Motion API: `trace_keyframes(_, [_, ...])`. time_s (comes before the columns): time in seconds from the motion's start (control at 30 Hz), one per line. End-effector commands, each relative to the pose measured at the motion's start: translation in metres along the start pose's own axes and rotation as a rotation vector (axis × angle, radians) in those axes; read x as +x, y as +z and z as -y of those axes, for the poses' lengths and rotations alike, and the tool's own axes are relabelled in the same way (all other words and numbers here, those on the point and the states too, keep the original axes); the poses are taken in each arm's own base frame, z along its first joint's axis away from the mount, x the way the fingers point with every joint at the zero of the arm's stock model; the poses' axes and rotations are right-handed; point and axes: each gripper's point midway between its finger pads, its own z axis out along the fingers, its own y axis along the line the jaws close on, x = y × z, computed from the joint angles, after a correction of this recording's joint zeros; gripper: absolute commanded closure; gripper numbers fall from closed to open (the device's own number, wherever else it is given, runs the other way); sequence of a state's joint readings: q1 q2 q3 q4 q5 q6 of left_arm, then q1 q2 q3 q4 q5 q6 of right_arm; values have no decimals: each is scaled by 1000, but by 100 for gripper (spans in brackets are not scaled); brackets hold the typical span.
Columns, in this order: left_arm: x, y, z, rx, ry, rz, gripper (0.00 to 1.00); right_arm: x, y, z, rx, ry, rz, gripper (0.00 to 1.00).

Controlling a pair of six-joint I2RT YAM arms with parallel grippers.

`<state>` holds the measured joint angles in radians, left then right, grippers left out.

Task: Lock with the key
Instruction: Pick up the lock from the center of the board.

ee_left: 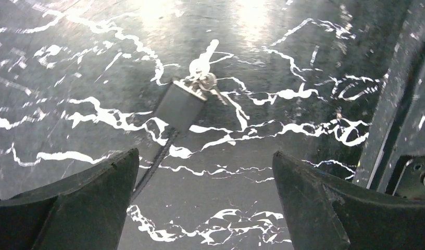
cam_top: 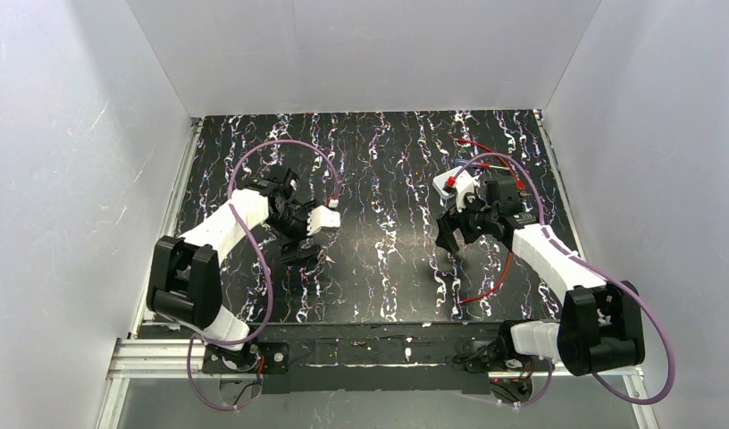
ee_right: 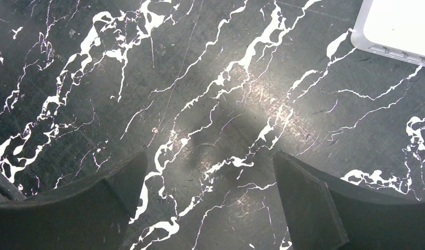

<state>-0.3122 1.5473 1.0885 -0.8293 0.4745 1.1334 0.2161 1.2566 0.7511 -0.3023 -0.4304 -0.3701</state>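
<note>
A small black padlock (ee_left: pixel 180 105) lies flat on the marbled table, with a dark cable running from it toward the near left. A silver key and ring (ee_left: pixel 202 70) are at its far end. My left gripper (ee_left: pixel 205 153) is open and empty, hovering over the table just short of the lock, with the jaws wide apart. In the top view the left gripper (cam_top: pixel 298 253) is left of centre; the lock is too small to make out there. My right gripper (ee_right: pixel 210 154) is open and empty over bare table at the right (cam_top: pixel 450 243).
Red wires lie by the right arm (cam_top: pixel 488 284) and at the back right (cam_top: pixel 486 154). A white rounded object (ee_right: pixel 400 26) shows at the top right of the right wrist view. White walls enclose the table (cam_top: pixel 379 170) on three sides.
</note>
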Motion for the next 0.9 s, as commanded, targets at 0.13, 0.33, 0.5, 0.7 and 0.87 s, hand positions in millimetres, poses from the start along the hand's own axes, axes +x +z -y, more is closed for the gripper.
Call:
trace_keyframes(0.13, [-13,12,4,163,342,96,1,-13,-5,-6,-34,-62,110,0])
trace_keyframes(0.33, [-8,25,-6,167,423,83,3,-13,-5,-10,-59,-72,114,0])
trace_keyframes(0.5, [1,38,-15,149,442,58,14,-14,-5,-11,-62,-82,124,0])
trace_keyframes(0.7, [10,54,-26,113,460,43,29,-20,-9,-14,-68,-94,156,0])
trace_keyframes(0.87, [22,64,-24,131,450,16,43,-22,-10,-14,-64,-117,172,0])
